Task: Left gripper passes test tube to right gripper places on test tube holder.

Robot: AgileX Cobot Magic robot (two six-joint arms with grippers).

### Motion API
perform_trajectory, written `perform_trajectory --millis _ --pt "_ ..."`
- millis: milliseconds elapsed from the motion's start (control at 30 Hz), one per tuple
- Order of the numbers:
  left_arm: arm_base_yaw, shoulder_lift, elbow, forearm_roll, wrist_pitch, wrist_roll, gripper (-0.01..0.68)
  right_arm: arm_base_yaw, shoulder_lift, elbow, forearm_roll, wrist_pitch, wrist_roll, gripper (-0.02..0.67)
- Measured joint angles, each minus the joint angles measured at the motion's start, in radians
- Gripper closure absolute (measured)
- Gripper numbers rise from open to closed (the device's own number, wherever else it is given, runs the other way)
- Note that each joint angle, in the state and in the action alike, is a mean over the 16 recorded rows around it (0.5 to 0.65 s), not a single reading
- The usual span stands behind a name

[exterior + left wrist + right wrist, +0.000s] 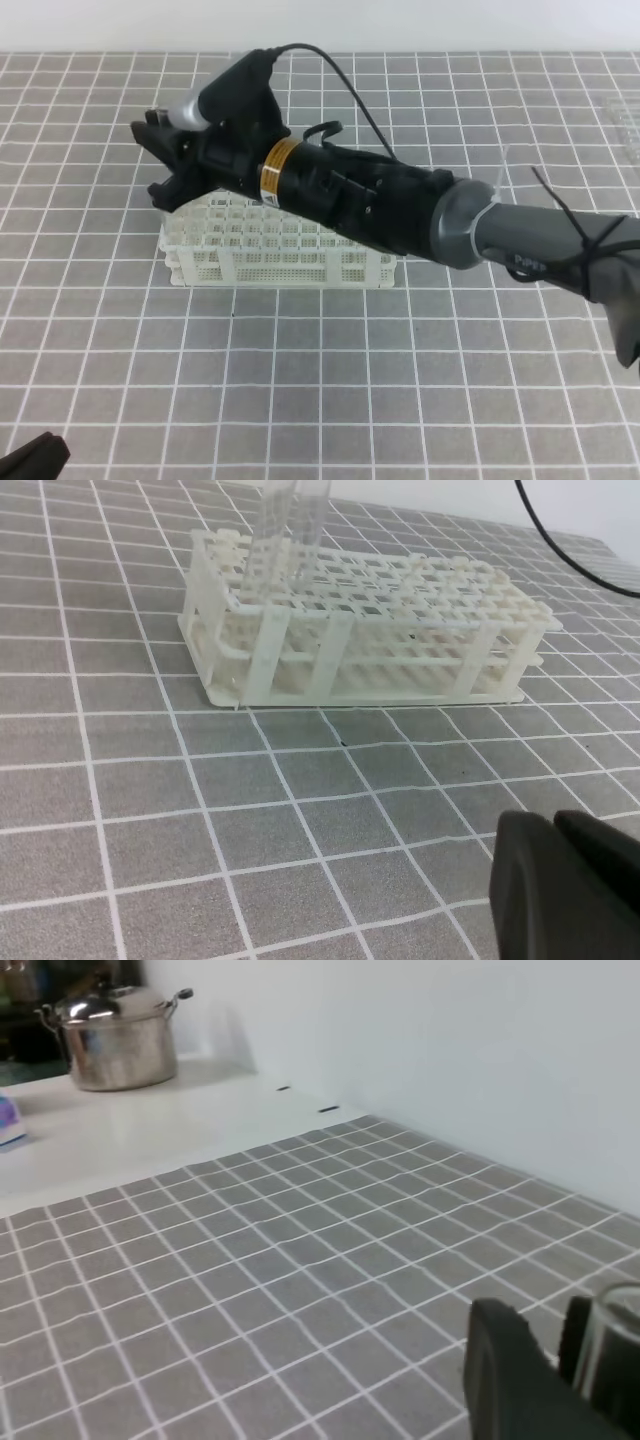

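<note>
While the right gripper (165,160), a black jawed tool, pinches the slim clear glass test tube (283,550) directly over the white plastic lattice test tube holder (400,630), it should descend vertically, centred in one hole.

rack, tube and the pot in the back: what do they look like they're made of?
Test tube holder: looks like white moulded plastic, matte, thin lattice bars.
Test tube: clear and see-through with bright edge glints; glass or clear plastic, can't tell which.
Pot: polished metal, likely stainless steel, mirror-like reflections on lid and body.
</note>
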Motion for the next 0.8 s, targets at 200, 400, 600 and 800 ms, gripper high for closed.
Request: perform_trajectory --millis 200,400,600,800 --pt "0.000 0.000 0.002 0.000 -0.002 0.000 0.673 0.005 0.011 -0.003 0.000 0.001 0.000 0.561" --pt "0.000 0.000 0.002 0.000 0.001 0.000 0.673 0.007 0.022 -0.006 0.001 0.002 0.001 0.561" --pt "0.000 0.000 0.002 0.000 0.005 0.000 0.673 0.007 0.031 -0.009 0.002 0.000 0.001 0.561" --pt "0.000 0.000 -0.001 0.000 0.009 0.000 0.673 0.007 0.043 -0.017 0.002 -0.003 -0.001 0.561"
